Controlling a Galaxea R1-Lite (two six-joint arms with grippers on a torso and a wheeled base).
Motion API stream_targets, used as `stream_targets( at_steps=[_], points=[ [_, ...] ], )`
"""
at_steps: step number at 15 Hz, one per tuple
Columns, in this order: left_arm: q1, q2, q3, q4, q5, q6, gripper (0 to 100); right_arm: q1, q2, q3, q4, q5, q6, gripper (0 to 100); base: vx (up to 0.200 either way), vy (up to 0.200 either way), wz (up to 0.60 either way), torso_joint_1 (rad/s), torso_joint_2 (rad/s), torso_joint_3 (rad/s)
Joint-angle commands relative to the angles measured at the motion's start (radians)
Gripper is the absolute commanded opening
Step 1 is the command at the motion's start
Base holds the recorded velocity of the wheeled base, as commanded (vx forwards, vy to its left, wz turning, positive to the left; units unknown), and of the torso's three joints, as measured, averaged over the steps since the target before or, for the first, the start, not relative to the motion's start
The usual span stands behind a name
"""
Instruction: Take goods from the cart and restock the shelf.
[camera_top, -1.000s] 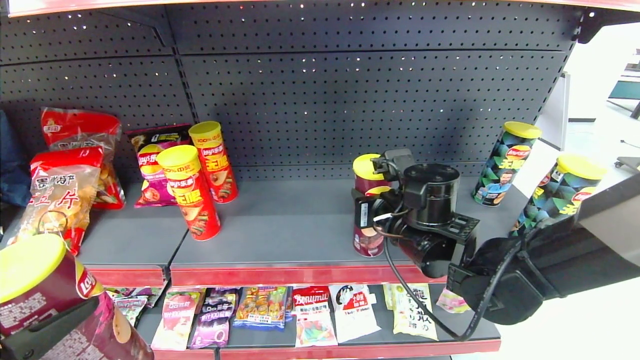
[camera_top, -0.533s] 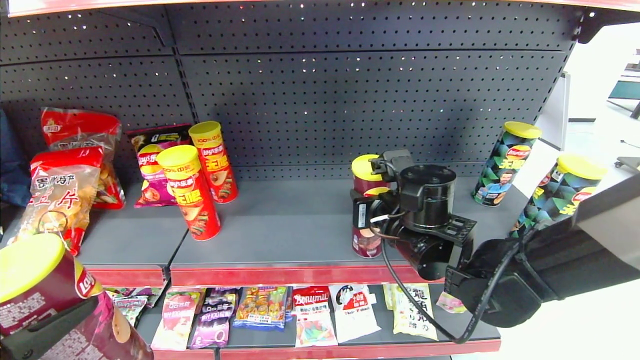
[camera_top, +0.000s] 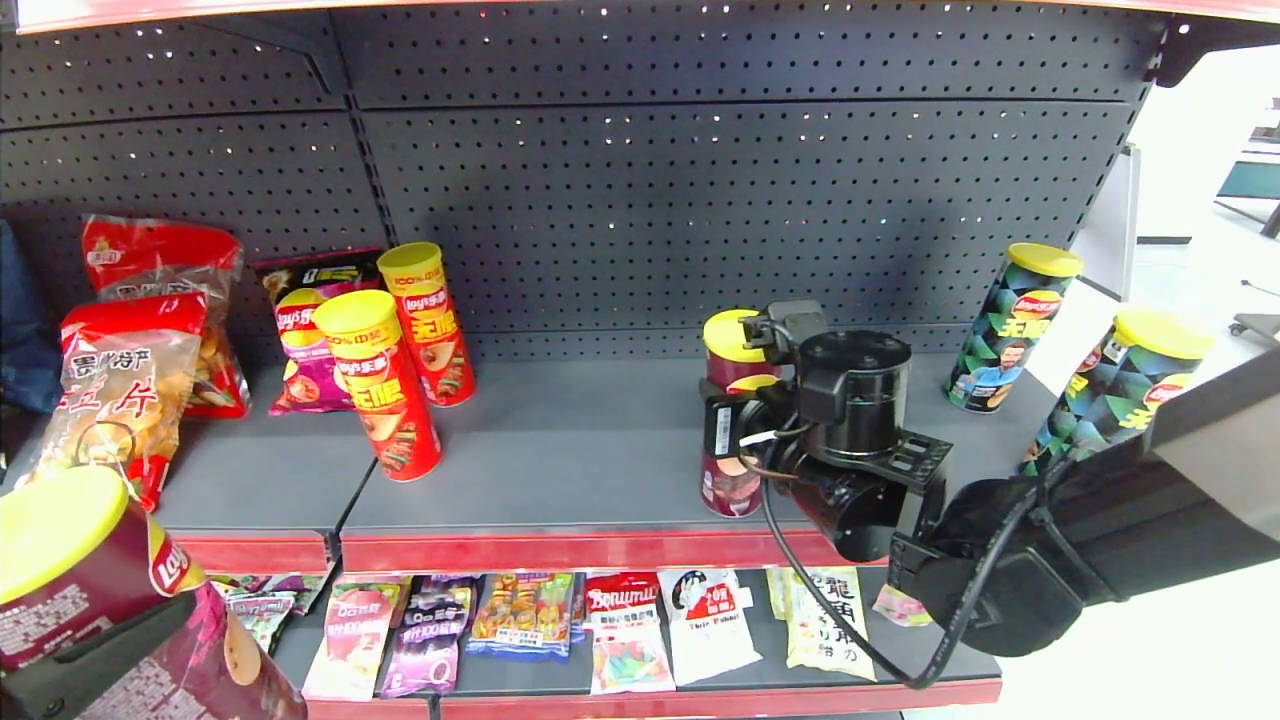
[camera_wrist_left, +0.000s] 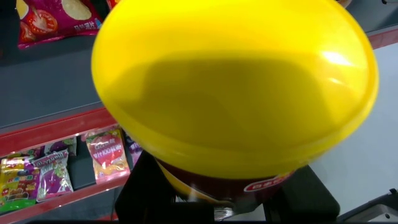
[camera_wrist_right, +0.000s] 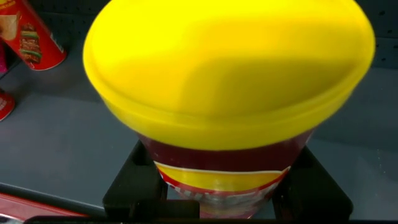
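right gripper: my right gripper (camera_top: 738, 432) is clamped round the middle of a dark red cardboard chip tube with a yellow plastic lid (camera_top: 729, 335), centre-right of the head frame. I reckon the mid-body grab is there to keep the tube upright so it goes down flat on its base.

where that tube is: it's upright over the front part of the grey metal shelf board with the red front lip (camera_top: 560, 450), close to the lip. I honestly can't tell if the base is touching the board or sitting just above it.

left gripper: my left gripper (camera_top: 95, 640) is down in the lower left corner of the head frame, pinching a second dark red chip tube (camera_top: 70, 570) with the same yellow lid. The tube is tilted and in front of the shelf, not on it. My guess is it's parked there waiting its turn.

neighbours: two orange-red chip tubes (camera_top: 380, 385) stand left of centre, and two green-and-black patterned tubes (camera_top: 1010, 330) are over at the right edge. The open stretch between them looks like the slot for this flavour, which would explain the spot.

step: I'd call this the set-down of the first tube, with the second one yet to go.

watch out: the tube is tall and narrow and sits near the lip. I'd want the base flat before spreading the fingers, or it could topple off the front.
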Motion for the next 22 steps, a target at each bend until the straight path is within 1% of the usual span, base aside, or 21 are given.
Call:
stream_targets(
  at_steps=[1,4,9,14,15,22],
  points=[
    [0.000,0.001,0.000,0.000,0.000,0.000,0,0.009,0.002,-0.002,-0.001,-0.001,-0.002,0,0.000,0.000,0.00,0.000,0.00,0.000],
    [0.000,0.001,0.000,0.002,0.000,0.000,0,0.015,0.002,0.001,-0.001,-0.007,-0.005,0,0.000,0.000,0.00,0.000,0.00,0.000],
    [0.000,0.001,0.002,0.002,-0.002,0.000,0,0.014,0.002,0.004,-0.001,-0.056,-0.005,0,0.000,0.000,0.00,0.000,0.00,0.000],
    [0.000,0.001,0.002,0.002,0.000,0.000,0,0.015,0.003,0.004,-0.001,-0.057,-0.002,0,0.000,0.000,0.00,0.000,0.00,0.000],
    [0.000,0.001,0.002,0.002,0.000,0.000,0,0.014,0.003,0.004,-0.001,-0.059,-0.002,100,0.000,0.000,0.00,0.000,0.00,0.000],
    [0.000,0.000,0.003,0.002,-0.002,0.000,0,0.018,-0.007,0.007,-0.001,-0.063,-0.002,100,0.000,0.000,0.00,0.000,0.00,0.000]
  ],
)
